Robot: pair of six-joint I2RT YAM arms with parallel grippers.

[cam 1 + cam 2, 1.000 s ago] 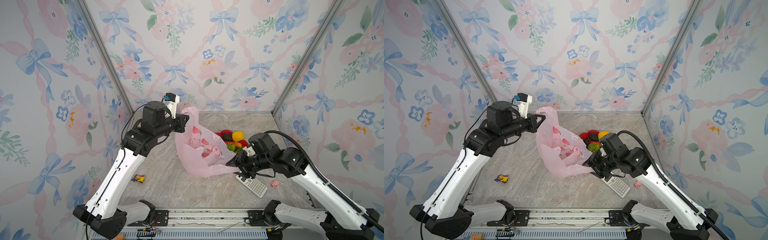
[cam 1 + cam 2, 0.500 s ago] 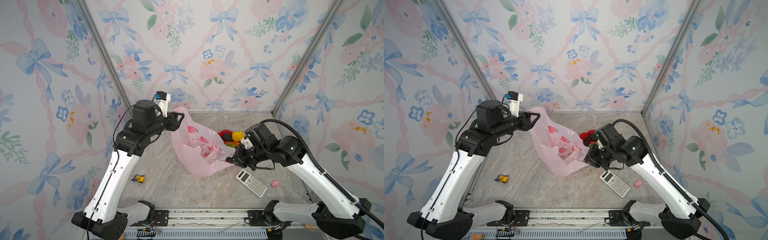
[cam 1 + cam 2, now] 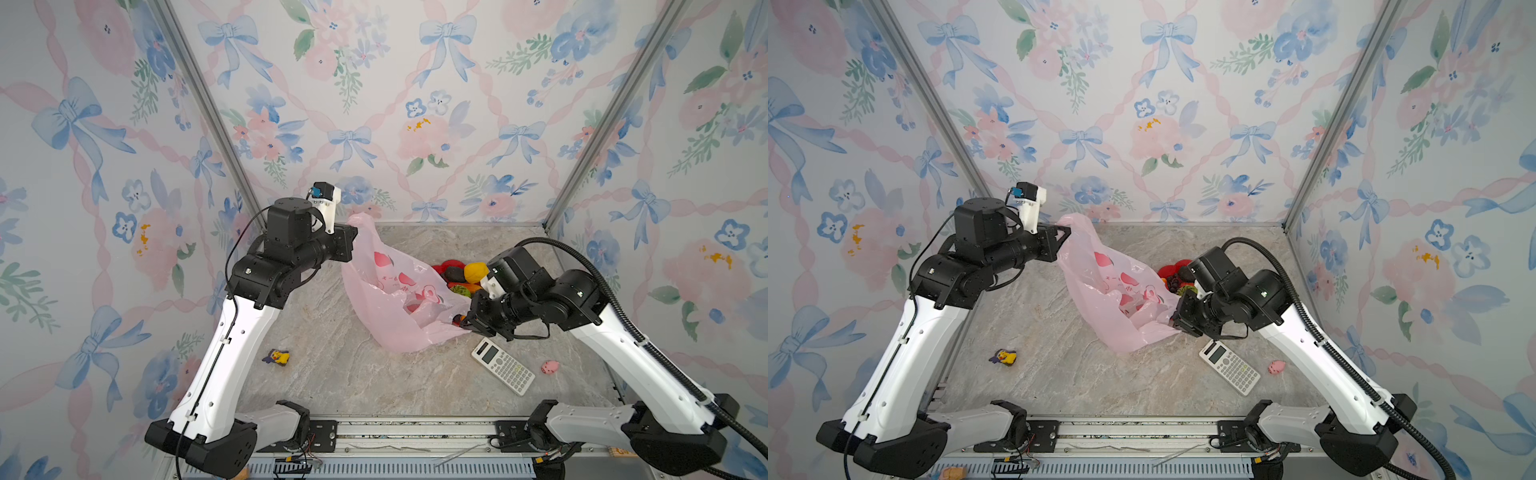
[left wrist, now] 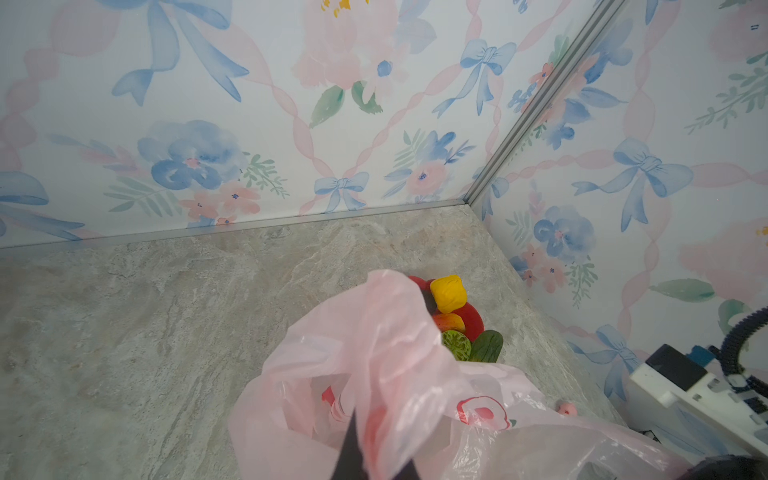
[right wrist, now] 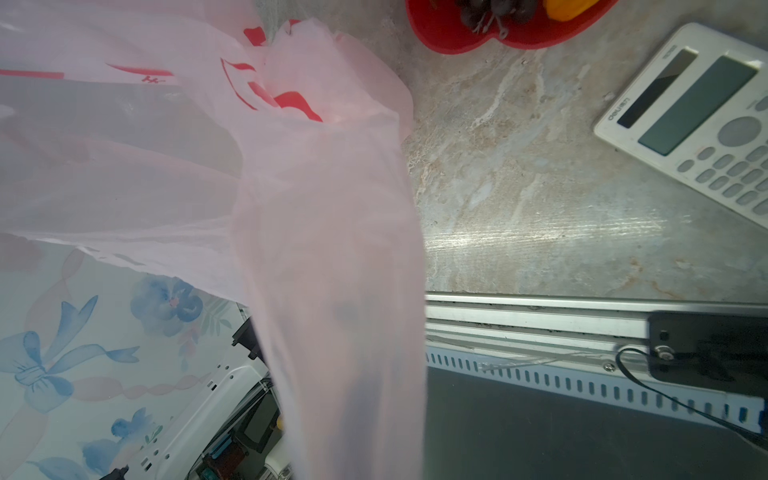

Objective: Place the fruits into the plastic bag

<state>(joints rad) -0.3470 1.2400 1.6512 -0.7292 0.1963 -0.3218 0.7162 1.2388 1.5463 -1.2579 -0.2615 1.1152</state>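
- left gripper (image 3: pixel 352 231) is pinching the far-left top edge of the plastic bag (image 3: pixel 395 307), jaws closed tight on the film, holding that edge up off the table (image 3: pixel 332 382)
- right gripper (image 3: pixel 466 323) is clamping the bag's near-right edge, lower down, jaws closed; in the right wrist view the pink film (image 5: pixel 324 208) is draping over the fingers and hiding them
- bag is hanging stretched between both grippers mid-table, mouth sagging open upward, bottom resting on the table, same in both top views (image 3: pixel 1113 307)
- fruits (image 3: pixel 461 276) are sitting piled on the red plate (image 3: pixel 451 263), just right of and beyond the bag, touching its far-right side
- lemon (image 4: pixel 448 293) is lying farthest, dark avocado (image 3: pixel 454 274) left of it, mango (image 4: pixel 449 322) and bumpy green ball (image 4: pixel 456 345) nearer the bag, grapes (image 5: pixel 490 8) on the plate's near side
- calculator (image 3: pixel 503 371) is lying near-right, just beside the right gripper, pink pig (image 3: pixel 550 366) right of it
- duck toy (image 3: pixel 276 356) is lying near-left, well apart from the bag
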